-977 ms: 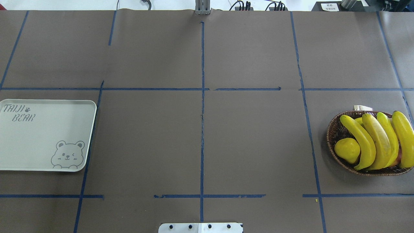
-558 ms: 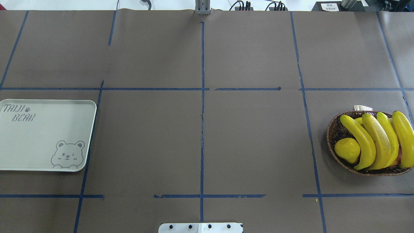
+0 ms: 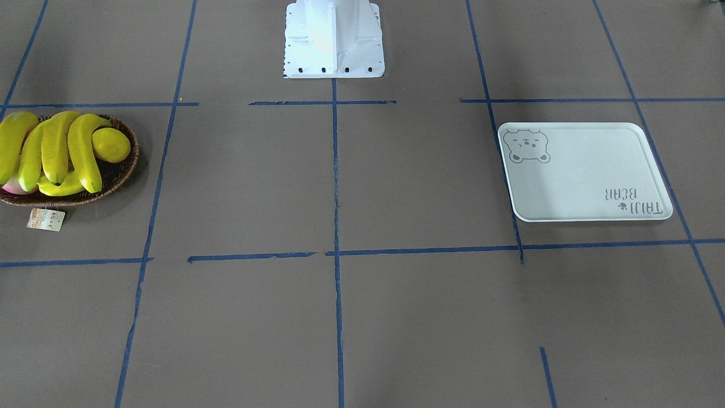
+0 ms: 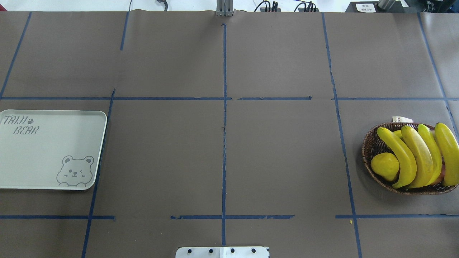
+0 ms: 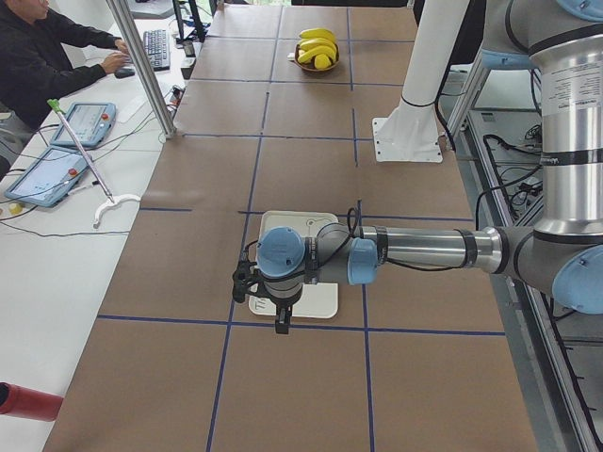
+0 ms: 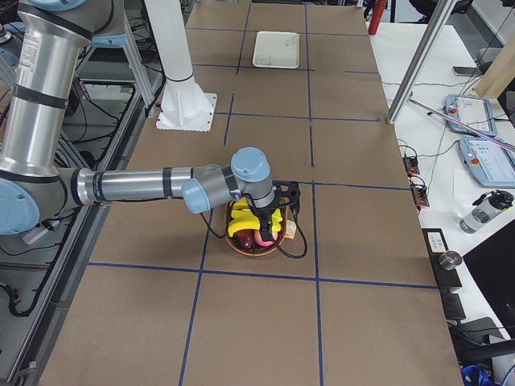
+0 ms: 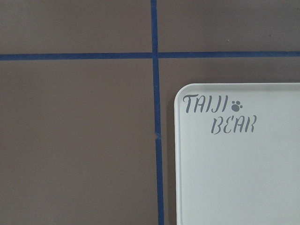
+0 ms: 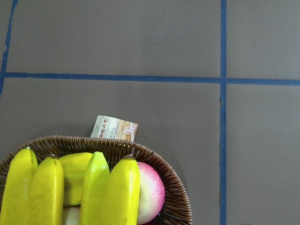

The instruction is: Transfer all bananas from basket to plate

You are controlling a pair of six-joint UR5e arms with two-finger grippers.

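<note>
Several yellow bananas (image 4: 412,157) lie side by side in the brown wicker basket (image 4: 371,147) at the table's right; the right wrist view shows their ends (image 8: 117,192). The pale bear plate (image 4: 46,150) lies bare at the left, its lettered corner in the left wrist view (image 7: 234,178). My left gripper (image 5: 280,320) hangs above the plate's edge and shows only in the exterior left view. My right gripper (image 6: 269,233) hangs above the basket and shows only in the exterior right view. Both are open.
A round yellow lemon (image 4: 384,166) and a pink fruit (image 8: 151,192) also sit in the basket. A paper tag (image 8: 115,128) lies beside its rim. The white robot base (image 3: 333,39) stands at the table's near edge. Blue tape lines cross the brown table.
</note>
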